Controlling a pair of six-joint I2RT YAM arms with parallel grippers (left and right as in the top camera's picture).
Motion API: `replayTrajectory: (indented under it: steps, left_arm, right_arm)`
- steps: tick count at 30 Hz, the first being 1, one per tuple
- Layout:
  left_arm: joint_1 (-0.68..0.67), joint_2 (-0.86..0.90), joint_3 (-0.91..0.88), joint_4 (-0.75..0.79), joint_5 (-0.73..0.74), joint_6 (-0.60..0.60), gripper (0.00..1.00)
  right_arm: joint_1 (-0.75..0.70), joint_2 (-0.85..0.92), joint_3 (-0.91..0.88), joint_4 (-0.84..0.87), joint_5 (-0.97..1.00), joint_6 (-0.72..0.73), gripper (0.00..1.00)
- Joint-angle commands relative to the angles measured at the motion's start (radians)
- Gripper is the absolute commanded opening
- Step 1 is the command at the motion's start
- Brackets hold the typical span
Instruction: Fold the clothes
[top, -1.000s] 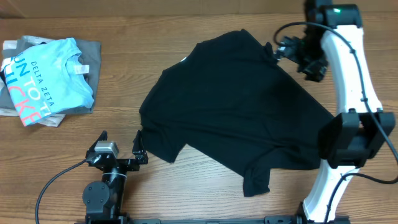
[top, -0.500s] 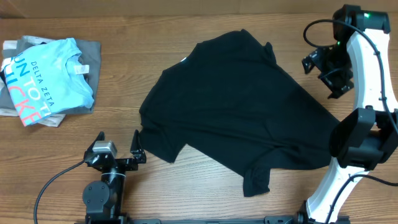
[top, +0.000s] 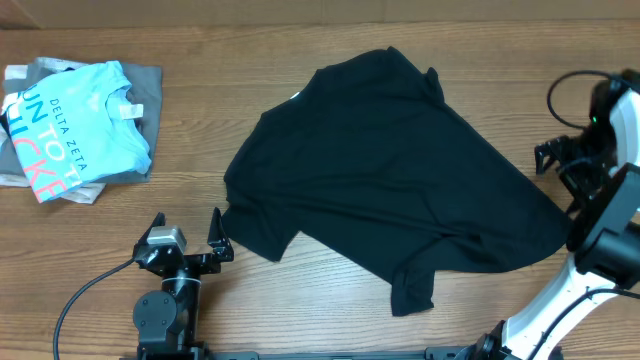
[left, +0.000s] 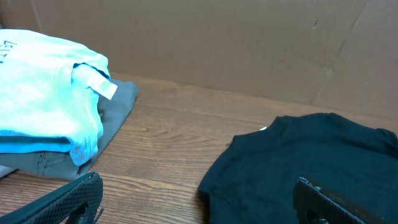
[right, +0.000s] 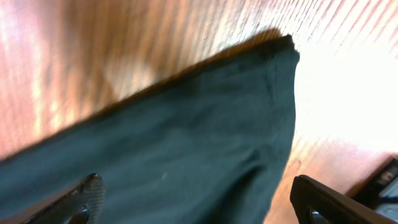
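Observation:
The black T-shirt (top: 380, 170) lies spread and crumpled across the middle of the wooden table, one sleeve pointing toward the front edge. It also shows in the left wrist view (left: 311, 162) and in the right wrist view (right: 174, 155). My left gripper (top: 187, 238) is open and empty, raised near the front left, just left of the shirt's lower corner; its fingers (left: 199, 202) frame the shirt's edge. My right gripper (top: 558, 160) is open and empty at the far right, beside the shirt's right edge; its fingers (right: 199, 202) hang over the fabric.
A light-blue "DELTA ZETA" shirt (top: 70, 125) lies folded on a grey folded shirt (top: 145, 85) at the back left, seen also in the left wrist view (left: 43, 99). A cardboard wall (left: 249, 43) stands behind the table. The right arm's base (top: 600, 250) stands at the front edge, right of centre.
My right arm has swung from the shirt's back right corner out to the right and toward the front, away from the shirt. The left arm and the shirt have stayed put.

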Motion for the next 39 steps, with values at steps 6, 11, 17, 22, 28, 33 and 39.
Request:
replayTrajectory:
  steps: [6, 11, 17, 22, 28, 33, 39]
  left_arm:
    - [-0.002, -0.01, -0.003, 0.001, -0.02, 0.054, 1.0]
    - [-0.002, -0.01, -0.003, 0.001, -0.024, 0.053, 1.0]
    - [-0.002, -0.01, -0.003, 0.001, -0.028, 0.054, 1.0]
    - [-0.002, -0.01, -0.003, 0.002, -0.045, 0.079, 1.0]
    - [-0.002, -0.01, -0.003, 0.002, -0.045, 0.107, 1.0]
    - [-0.002, -0.01, -0.003, 0.002, -0.045, 0.106, 1.0]
    - [-0.002, -0.01, -0.003, 0.002, -0.044, 0.106, 1.0]
  right_arm:
    - [-0.148, -0.113, -0.162, 0.078, 0.05, 0.014, 1.0]
    - [-0.166, -0.146, -0.164, 0.108, 0.126, -0.003, 1.0]
    - [-0.166, -0.143, -0.314, 0.337, 0.019, -0.151, 1.0]
    - [-0.168, -0.144, -0.43, 0.502, -0.05, -0.238, 1.0]
    - [-0.169, -0.144, -0.468, 0.565, -0.073, -0.276, 1.0]
    - [-0.17, -0.144, -0.468, 0.57, -0.073, -0.278, 0.94]
    - [-0.17, -0.144, -0.468, 0.588, -0.055, -0.277, 0.24]
